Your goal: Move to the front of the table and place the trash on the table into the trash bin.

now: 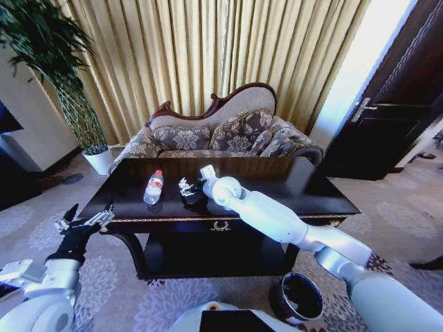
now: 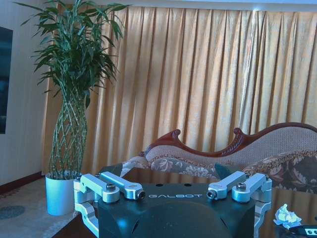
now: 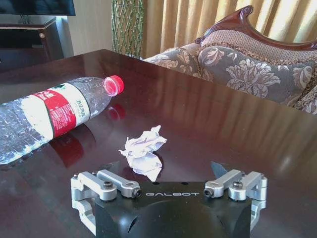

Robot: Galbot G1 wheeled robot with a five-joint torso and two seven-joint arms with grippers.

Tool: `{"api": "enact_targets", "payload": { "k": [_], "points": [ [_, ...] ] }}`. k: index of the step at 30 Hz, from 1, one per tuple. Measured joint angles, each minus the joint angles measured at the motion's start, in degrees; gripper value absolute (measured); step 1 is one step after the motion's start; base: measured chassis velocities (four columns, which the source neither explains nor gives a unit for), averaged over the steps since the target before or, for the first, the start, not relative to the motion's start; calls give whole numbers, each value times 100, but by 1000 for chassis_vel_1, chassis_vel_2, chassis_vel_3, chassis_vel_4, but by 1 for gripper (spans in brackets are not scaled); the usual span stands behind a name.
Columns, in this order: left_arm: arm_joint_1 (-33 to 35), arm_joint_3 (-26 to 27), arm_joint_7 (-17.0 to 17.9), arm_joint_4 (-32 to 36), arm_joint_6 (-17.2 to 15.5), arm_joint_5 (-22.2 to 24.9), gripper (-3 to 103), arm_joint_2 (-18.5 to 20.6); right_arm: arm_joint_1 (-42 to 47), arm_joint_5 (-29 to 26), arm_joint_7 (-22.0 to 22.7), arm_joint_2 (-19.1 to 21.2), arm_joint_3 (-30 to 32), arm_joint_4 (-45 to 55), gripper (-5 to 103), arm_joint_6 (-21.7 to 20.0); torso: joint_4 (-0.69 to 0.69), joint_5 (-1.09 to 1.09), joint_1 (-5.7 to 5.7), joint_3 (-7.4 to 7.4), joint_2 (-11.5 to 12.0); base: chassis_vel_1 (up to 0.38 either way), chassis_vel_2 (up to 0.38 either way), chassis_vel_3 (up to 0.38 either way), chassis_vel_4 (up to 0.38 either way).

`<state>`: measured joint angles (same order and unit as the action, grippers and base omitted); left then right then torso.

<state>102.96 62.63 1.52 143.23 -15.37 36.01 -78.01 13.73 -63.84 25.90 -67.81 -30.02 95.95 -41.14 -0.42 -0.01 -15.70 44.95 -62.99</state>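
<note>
On the table (image 1: 304, 181): one bottle (image 1: 153, 187), one paper scrap (image 3: 143, 150). The right gripper (image 1: 188, 188) gapes wide, empty, scrap between its fingers. One bin (image 1: 297, 297) on the floor. The left gripper (image 1: 86, 221) hangs open, empty.

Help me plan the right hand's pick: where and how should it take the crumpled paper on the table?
Grip the crumpled paper across its bulging middle, coming straight ahead from where the right hand already sits, open. The wad lies loose on the table, clear of the lying bottle, so fingers can likely close on both flanks unhindered.
</note>
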Motion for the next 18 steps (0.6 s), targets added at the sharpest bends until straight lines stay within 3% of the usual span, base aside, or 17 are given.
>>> {"api": "enact_targets", "payload": {
  "k": [4,6,8,14,18],
  "points": [
    [-2,-4,-1,0,1,0,100,0,0,9,-4,-8,2,0,98,4,0,0,0,0,0,0,0,0,0],
    [0,10,-2,0,5,0,100,2,5,16,-6,-12,1,3,84,6,0,0,0,0,0,0,0,0,0],
    [1,15,-2,0,6,0,100,2,8,18,-6,-11,-1,4,84,7,0,0,0,0,0,0,0,0,0],
    [6,37,-13,0,17,12,100,-7,6,29,-9,8,-20,10,56,10,0,0,0,0,0,0,0,0,0],
    [5,41,-14,0,19,16,100,-7,-10,30,-11,22,-23,17,45,11,0,0,0,0,0,0,0,0,0]
  ]
}}
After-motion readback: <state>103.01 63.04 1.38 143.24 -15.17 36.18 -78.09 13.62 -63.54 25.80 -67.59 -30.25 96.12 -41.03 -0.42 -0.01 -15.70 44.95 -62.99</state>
